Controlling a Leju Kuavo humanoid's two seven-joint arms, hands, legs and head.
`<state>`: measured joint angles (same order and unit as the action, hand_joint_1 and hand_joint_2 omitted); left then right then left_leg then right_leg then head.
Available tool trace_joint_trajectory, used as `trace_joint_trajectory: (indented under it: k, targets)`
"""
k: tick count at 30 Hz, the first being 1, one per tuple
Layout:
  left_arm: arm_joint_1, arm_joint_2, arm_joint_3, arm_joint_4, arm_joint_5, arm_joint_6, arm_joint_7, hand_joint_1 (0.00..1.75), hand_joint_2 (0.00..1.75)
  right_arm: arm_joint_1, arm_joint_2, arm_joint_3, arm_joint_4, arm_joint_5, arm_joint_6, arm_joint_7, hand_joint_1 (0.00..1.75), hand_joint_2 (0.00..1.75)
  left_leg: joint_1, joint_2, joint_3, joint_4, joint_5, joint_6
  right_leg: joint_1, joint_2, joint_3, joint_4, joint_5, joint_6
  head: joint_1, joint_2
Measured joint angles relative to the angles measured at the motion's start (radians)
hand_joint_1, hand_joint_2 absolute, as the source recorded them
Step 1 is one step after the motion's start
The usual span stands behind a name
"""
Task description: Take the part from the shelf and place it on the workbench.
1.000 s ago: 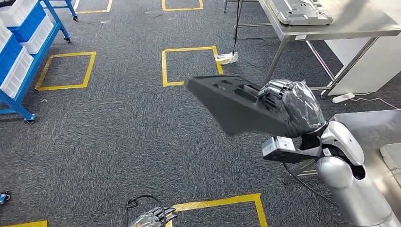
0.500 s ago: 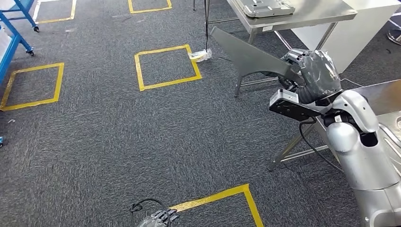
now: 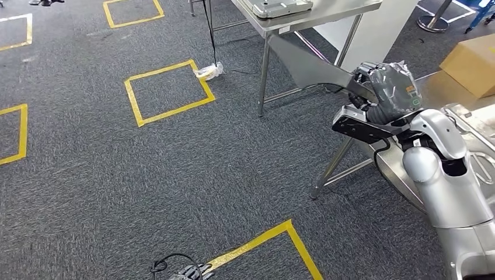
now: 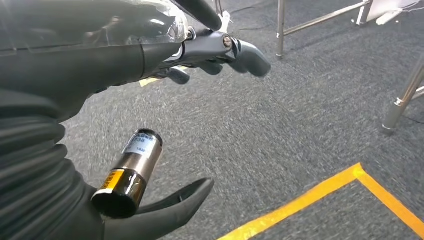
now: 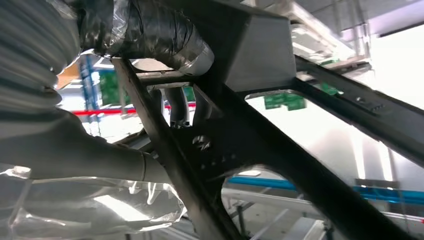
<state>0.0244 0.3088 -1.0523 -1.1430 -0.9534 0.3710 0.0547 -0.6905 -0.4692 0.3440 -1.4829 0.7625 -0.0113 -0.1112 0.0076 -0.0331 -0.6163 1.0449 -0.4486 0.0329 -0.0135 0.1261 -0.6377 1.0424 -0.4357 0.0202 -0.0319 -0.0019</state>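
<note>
Hanging low at about six o'clock in the head view, the left hand (image 3: 190,272) is carrying nothing, its dark fingers (image 4: 245,50) lying apart over grey carpet (image 3: 175,175) marked with yellow tape squares (image 3: 166,93). Further out, at three o'clock, the right hand (image 3: 385,87), wrapped in clear plastic film, is clamping one end of the part (image 3: 309,64), a flat dark panel with ribbed, cut-out framing on its underside (image 5: 240,140). It is looking stiff and fairly light, though long enough to be levering against a one-ended grip; holding nearer the middle would probably steady it. Beyond, at one o'clock, the steel workbench (image 3: 327,14) is standing on thin legs, already bearing a grey tray (image 3: 277,7).
</note>
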Motion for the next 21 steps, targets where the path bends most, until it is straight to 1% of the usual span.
trace_joint_trajectory:
  k: [1, 2, 3, 4, 5, 6, 7, 8, 9, 10, 11, 12, 13, 14, 15, 16, 17, 18, 19, 20, 21]
  targets:
    - [-0.001, 0.001, -0.001, -0.001, 0.001, 0.002, 0.001, 0.00, 1.75, -0.002, -0.002, 0.000, 0.003, 0.008, -0.001, 0.003, 1.75, 1.75, 0.001, 0.011, 0.004, -0.007, 0.003, 0.007, 0.002, -0.025, -0.006, 0.013, -0.009, 0.005, 0.002, 0.000]
    - [-0.002, 0.002, -0.003, -0.002, 0.003, 0.004, 0.002, 0.00, 1.75, -0.005, -0.004, 0.000, 0.006, 0.016, -0.004, 0.006, 1.75, 1.75, 0.002, 0.022, 0.008, -0.013, 0.005, 0.013, 0.003, -0.057, -0.021, 0.045, -0.028, 0.009, 0.003, 0.000]
    - [0.000, 0.004, -0.005, -0.004, 0.006, 0.005, 0.004, 0.00, 1.75, -0.006, -0.006, 0.000, 0.008, 0.025, -0.008, 0.008, 1.75, 1.75, 0.001, 0.032, 0.010, -0.017, 0.005, 0.017, 0.004, -0.091, -0.046, 0.096, -0.054, 0.013, 0.004, 0.000]
    - [0.002, 0.006, -0.007, -0.006, 0.010, 0.007, 0.007, 0.00, 1.75, -0.006, -0.007, 0.000, 0.011, 0.033, -0.013, 0.009, 1.75, 1.75, 0.001, 0.043, 0.011, -0.018, 0.004, 0.020, 0.003, -0.110, -0.080, 0.161, -0.083, 0.017, 0.005, 0.000]
    - [0.004, 0.008, -0.010, -0.008, 0.015, 0.007, 0.011, 0.00, 1.75, -0.004, -0.008, 0.000, 0.015, 0.041, -0.017, 0.010, 1.75, 1.75, 0.000, 0.055, 0.011, -0.018, 0.002, 0.020, 0.000, -0.116, -0.113, 0.222, -0.104, 0.021, 0.005, 0.000]
    - [0.006, 0.011, -0.012, -0.010, 0.019, 0.008, 0.015, 0.00, 1.75, -0.002, -0.009, 0.000, 0.019, 0.047, -0.019, 0.010, 1.75, 1.75, 0.000, 0.066, 0.011, -0.018, 0.000, 0.021, -0.003, -0.119, -0.135, 0.259, -0.110, 0.024, 0.005, 0.000]
    - [0.007, 0.014, -0.014, -0.012, 0.025, 0.008, 0.020, 0.00, 1.75, 0.000, -0.010, 0.000, 0.023, 0.055, -0.021, 0.011, 1.75, 1.75, 0.000, 0.078, 0.013, -0.018, -0.003, 0.020, -0.005, -0.122, -0.138, 0.260, -0.097, 0.026, 0.005, 0.000]
    - [0.008, 0.015, -0.015, -0.014, 0.029, 0.008, 0.025, 0.00, 1.75, 0.001, -0.012, 0.000, 0.027, 0.063, -0.024, 0.012, 1.75, 1.75, 0.000, 0.089, 0.016, -0.018, -0.005, 0.018, -0.007, -0.128, -0.118, 0.217, -0.067, 0.027, 0.005, 0.000]
    - [0.009, 0.017, -0.017, -0.018, 0.034, 0.008, 0.029, 0.00, 1.75, 0.001, -0.015, 0.000, 0.030, 0.070, -0.027, 0.014, 1.75, 1.75, 0.000, 0.100, 0.020, -0.018, -0.009, 0.016, -0.007, -0.145, -0.082, 0.146, -0.029, 0.025, 0.005, 0.000]
    - [0.010, 0.019, -0.020, -0.021, 0.038, 0.009, 0.033, 0.00, 1.75, 0.000, -0.017, 0.000, 0.032, 0.080, -0.031, 0.018, 1.75, 1.75, -0.002, 0.110, 0.024, -0.018, -0.013, 0.012, -0.001, -0.168, -0.046, 0.075, -0.003, 0.022, 0.005, 0.000]
    - [0.011, 0.021, -0.022, -0.025, 0.043, 0.009, 0.038, 0.00, 1.75, 0.000, -0.019, 0.000, 0.034, 0.094, -0.036, 0.023, 1.75, 1.75, -0.004, 0.120, 0.028, -0.017, -0.017, 0.008, 0.004, -0.185, -0.019, 0.020, 0.015, 0.016, 0.005, 0.000]
    - [0.012, 0.022, -0.024, -0.028, 0.049, 0.010, 0.043, 0.00, 1.75, -0.001, -0.021, 0.000, 0.037, 0.114, -0.042, 0.031, 1.75, 1.75, -0.007, 0.129, 0.032, -0.017, -0.021, 0.003, 0.010, -0.196, -0.005, -0.009, 0.020, 0.010, 0.005, 0.000]
    - [0.013, 0.024, -0.026, -0.030, 0.055, 0.012, 0.049, 0.00, 1.75, -0.004, -0.024, 0.001, 0.039, 0.140, -0.049, 0.040, 1.75, 1.75, -0.008, 0.138, 0.035, -0.018, -0.024, -0.003, 0.015, -0.193, -0.004, -0.014, 0.016, 0.004, 0.005, 0.000]
    - [0.013, 0.025, -0.027, -0.032, 0.063, 0.014, 0.055, 0.00, 1.75, -0.008, -0.027, 0.002, 0.043, 0.172, -0.056, 0.052, 1.75, 1.75, -0.009, 0.149, 0.039, -0.019, -0.028, -0.007, 0.015, -0.179, -0.005, -0.015, 0.017, -0.002, 0.005, 0.000]
    - [0.013, 0.025, -0.029, -0.034, 0.072, 0.017, 0.061, 0.00, 1.75, -0.013, -0.032, 0.003, 0.047, 0.209, -0.063, 0.065, 1.75, 1.75, -0.007, 0.151, 0.041, -0.017, -0.033, -0.013, 0.012, -0.167, -0.003, -0.017, 0.017, -0.007, 0.005, 0.000]
    - [0.013, 0.027, -0.030, -0.035, 0.080, 0.020, 0.066, 0.00, 1.75, -0.023, -0.039, 0.005, 0.052, 0.246, -0.070, 0.078, 1.75, 1.75, -0.006, 0.138, 0.039, -0.005, -0.043, -0.018, 0.008, -0.154, 0.001, -0.021, 0.018, -0.013, 0.005, 0.000]
    - [0.013, 0.027, -0.031, -0.036, 0.089, 0.024, 0.072, 0.00, 1.75, -0.036, -0.044, 0.007, 0.058, 0.282, -0.078, 0.091, 1.75, 1.75, -0.004, 0.114, 0.027, 0.025, -0.061, -0.022, 0.004, -0.143, 0.005, -0.024, 0.019, -0.019, 0.005, 0.000]
    - [0.014, 0.029, -0.032, -0.037, 0.098, 0.029, 0.078, 0.00, 1.75, -0.050, -0.048, 0.010, 0.066, 0.321, -0.086, 0.105, 1.75, 1.75, -0.002, 0.083, 0.003, 0.077, -0.088, -0.024, 0.001, -0.132, 0.009, -0.026, 0.020, -0.025, 0.005, 0.000]
    - [0.016, 0.029, -0.035, -0.037, 0.107, 0.035, 0.085, 0.00, 1.75, -0.066, -0.052, 0.015, 0.077, 0.357, -0.095, 0.117, 1.75, 1.75, -0.001, 0.059, -0.031, 0.145, -0.118, -0.024, 0.001, -0.120, 0.010, -0.026, 0.019, -0.029, 0.005, 0.000]
    - [0.019, 0.029, -0.038, -0.037, 0.117, 0.039, 0.092, 0.00, 1.75, -0.082, -0.056, 0.021, 0.090, 0.393, -0.102, 0.127, 1.75, 1.75, -0.001, 0.046, -0.070, 0.215, -0.143, -0.025, 0.002, -0.107, 0.011, -0.025, 0.018, -0.032, 0.004, 0.000]
    - [0.021, 0.030, -0.041, -0.037, 0.127, 0.044, 0.099, 0.00, 1.75, -0.094, -0.060, 0.026, 0.104, 0.425, -0.107, 0.137, 1.75, 1.75, -0.001, 0.041, -0.101, 0.264, -0.153, -0.024, 0.003, -0.092, 0.011, -0.023, 0.016, -0.033, 0.004, 0.000]
